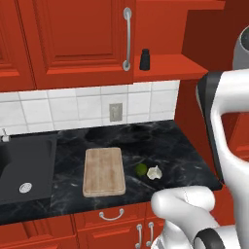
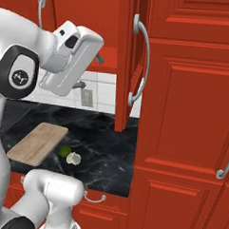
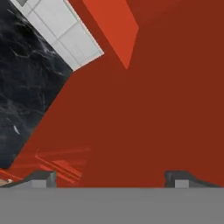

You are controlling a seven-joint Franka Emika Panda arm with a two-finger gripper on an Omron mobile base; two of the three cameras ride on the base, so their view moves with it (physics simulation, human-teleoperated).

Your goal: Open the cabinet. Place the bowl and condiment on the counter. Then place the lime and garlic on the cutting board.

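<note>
Upper centre of the left base view, the cabinet [image 1: 73, 39] stood part-open; the gripper [image 3: 109, 177] gaped wide and empty, lime [image 1: 141, 169] and garlic [image 1: 154, 172] waiting lower right.

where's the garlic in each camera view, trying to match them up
Left base view: the garlic lies on the black counter, right of the cutting board, beside the lime.
Right base view: garlic at lower left, just right of the lime.
Hand view: not in it.
Shared landmark: the cutting board.

Even, bright rendered light; hand view slightly soft.
</note>
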